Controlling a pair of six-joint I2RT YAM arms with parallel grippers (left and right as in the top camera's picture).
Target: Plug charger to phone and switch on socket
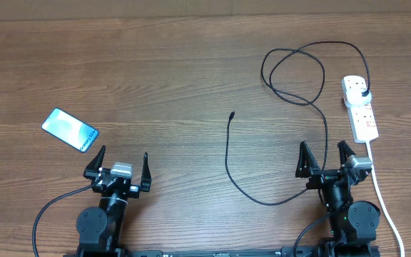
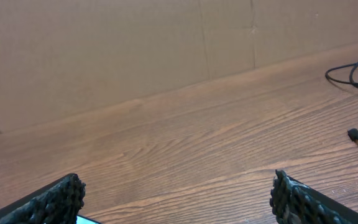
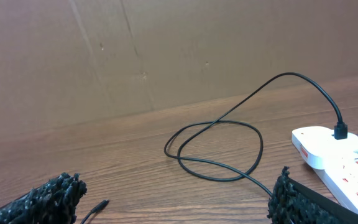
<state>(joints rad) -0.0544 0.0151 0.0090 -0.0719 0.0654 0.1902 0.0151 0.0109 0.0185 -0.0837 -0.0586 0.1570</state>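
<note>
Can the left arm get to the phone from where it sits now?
Probably yes: the phone lies flat, close ahead of the open left pincer and off to its left, nothing between them. The charger lies away on the other side.

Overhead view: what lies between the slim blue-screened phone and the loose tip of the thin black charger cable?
Nothing: only bare brown wooden table separates the slim blue-screened phone from the thin black charger cable's tip, shown in the overhead view.

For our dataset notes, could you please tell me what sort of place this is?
Probably a robot test bench rather than a home: a wood-grain table, a plain cardboard-like backdrop, and a phone, charger and socket laid out.
</note>
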